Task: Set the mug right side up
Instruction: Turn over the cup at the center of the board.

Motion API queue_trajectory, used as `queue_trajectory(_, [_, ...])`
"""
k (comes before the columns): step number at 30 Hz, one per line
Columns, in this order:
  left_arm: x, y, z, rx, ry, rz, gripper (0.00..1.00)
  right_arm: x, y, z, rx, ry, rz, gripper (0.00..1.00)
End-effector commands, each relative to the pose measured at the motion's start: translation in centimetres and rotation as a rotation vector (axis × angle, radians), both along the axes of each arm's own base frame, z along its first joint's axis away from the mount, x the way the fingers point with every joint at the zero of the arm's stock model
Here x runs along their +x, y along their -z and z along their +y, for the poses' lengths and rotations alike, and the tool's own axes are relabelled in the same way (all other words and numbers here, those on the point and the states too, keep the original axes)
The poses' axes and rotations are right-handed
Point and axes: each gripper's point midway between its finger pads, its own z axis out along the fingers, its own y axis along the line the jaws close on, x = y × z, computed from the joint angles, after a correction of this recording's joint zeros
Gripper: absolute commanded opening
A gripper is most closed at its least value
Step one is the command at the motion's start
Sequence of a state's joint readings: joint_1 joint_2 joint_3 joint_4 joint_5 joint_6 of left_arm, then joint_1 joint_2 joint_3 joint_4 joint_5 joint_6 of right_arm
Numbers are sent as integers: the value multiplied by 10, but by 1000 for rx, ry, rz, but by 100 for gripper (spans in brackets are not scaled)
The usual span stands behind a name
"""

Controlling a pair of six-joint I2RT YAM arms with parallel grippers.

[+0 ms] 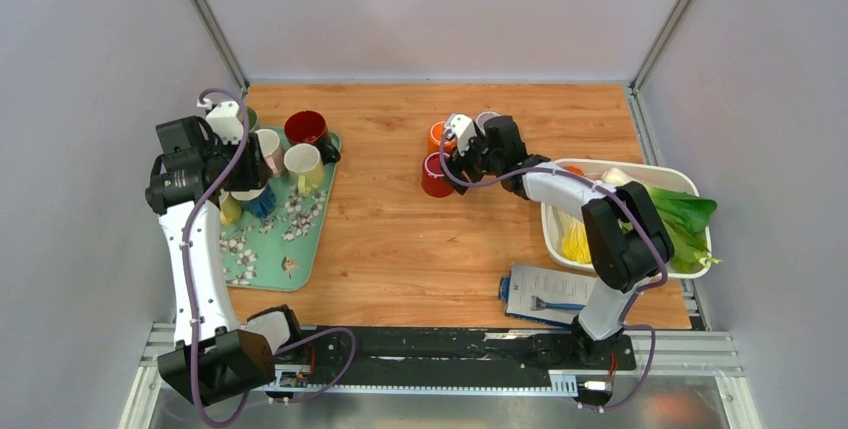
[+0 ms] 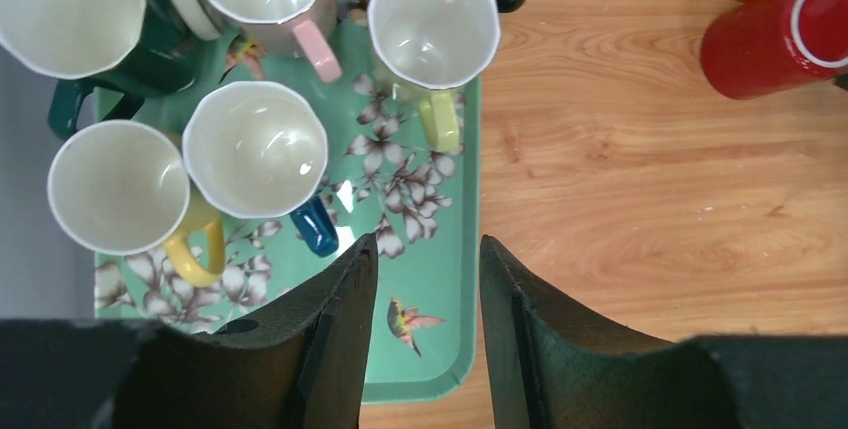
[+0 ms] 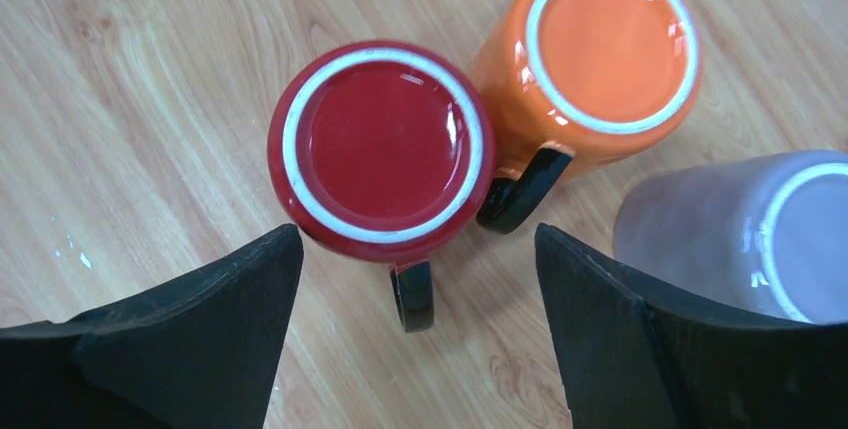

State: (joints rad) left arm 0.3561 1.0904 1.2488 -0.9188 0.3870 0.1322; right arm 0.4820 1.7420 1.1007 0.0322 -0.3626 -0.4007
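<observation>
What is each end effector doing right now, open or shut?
Left end effector: open, holding nothing, above the green flower-patterned tray.
Right end effector: open, holding nothing, above the upside-down glossy red ceramic mug.

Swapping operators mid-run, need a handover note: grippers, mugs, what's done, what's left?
left gripper: jaws open, empty, over the floral tray holding upright mugs.
right gripper: jaws open, empty, poised above the red mug.
The red mug, orange mug and lilac mug stand base-up on the table.
Done: none of these three is turned.
Left: grasp the red mug and set it right side up.
</observation>
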Motion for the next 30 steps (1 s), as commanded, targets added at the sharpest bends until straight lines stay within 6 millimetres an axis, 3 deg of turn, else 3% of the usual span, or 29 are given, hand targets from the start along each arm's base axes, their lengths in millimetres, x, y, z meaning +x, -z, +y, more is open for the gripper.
queue_trajectory(1, [-1,-7,-18,-44,112,-45,49,-4,13,2,-52,-89,-18,87])
queue_trajectory(10, [-1,-17,-32,-76,182,-79,47,-33,55,-5,-103,-170,67,69])
queue_trajectory(14, [0,-17,-40,-96,204,-81,46,-28,59,-4,-111,-162,70,63])
queue_trajectory(20, [-1,-19,-55,-96,259,-90,45,-12,66,-4,-133,-113,84,46])
queue_trajectory(22, [-1,-20,-59,-100,268,-91,45,-10,68,-4,-139,-107,91,40])
queue_trajectory(27, [-1,-22,-65,-106,289,-96,45,-9,68,-3,-144,-112,77,2])
queue_trajectory(30, [-1,-23,-69,-105,302,-98,45,-15,55,0,-102,-114,74,0])
